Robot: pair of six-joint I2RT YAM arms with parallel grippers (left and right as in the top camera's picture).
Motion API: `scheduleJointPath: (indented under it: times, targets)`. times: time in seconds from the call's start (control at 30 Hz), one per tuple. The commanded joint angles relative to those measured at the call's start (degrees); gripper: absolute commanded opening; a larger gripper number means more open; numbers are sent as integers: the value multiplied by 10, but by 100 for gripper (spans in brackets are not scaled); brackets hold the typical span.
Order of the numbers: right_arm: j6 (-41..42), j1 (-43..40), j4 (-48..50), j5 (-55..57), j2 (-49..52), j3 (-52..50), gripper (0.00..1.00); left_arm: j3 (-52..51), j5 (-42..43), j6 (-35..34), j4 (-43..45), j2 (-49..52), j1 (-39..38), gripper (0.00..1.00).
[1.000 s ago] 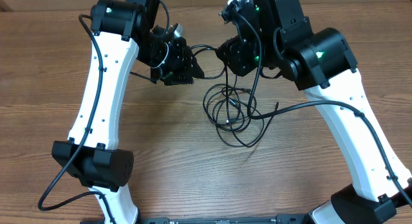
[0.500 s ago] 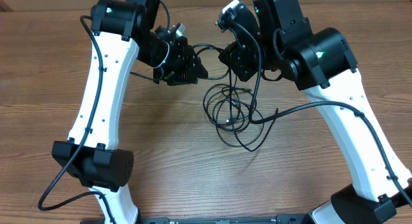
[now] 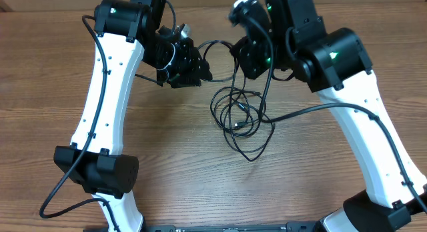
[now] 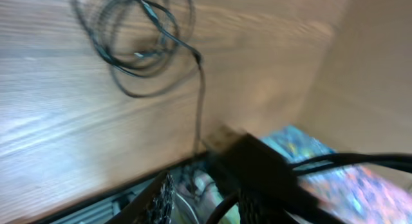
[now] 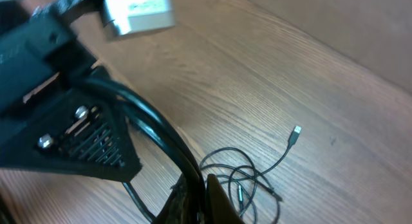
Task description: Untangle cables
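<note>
Though knotted — cables (image 3: 238, 111) near right gripper (image 3: 241, 64)

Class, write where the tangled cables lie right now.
Overhead view: the cables lie centrally on the table, just below the gap between left gripper and right gripper.

wooden table (image 3: 173, 159), tangled cables (image 3: 240, 115) lying loose

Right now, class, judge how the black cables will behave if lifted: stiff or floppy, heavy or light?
Probably floppy: the cables lie in loose, sagging loops. Likely light, since the strands are thin. They may snag rather than slide free, because the loops cross one another.
</note>
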Motion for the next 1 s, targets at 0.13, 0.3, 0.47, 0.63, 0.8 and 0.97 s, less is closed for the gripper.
scheduleJointPath:
  times: [0.13,0.3,0.47,0.63,0.8,0.97]
  targets:
    - [203,-50,13,52,-2,9,4,9,-262,-111,0,2,2,4]
    - [272,-62,12,53,-2,9,4,9,-271,-117,0,2,2,5]
    - [268,-62,-2,27,-1,9,10,9,-245,-114,-2,2,2,4]
    - [123,-61,-9,-104,0,-11,30,9,-179,-107,9,2,2,4]
    - [28,-61,-11,-133,0,-36,54,9,-86,-106,7,2,2,5]
    - [-8,-61,-9,-132,0,-58,61,9,-21,-94,-5,2,1,4]
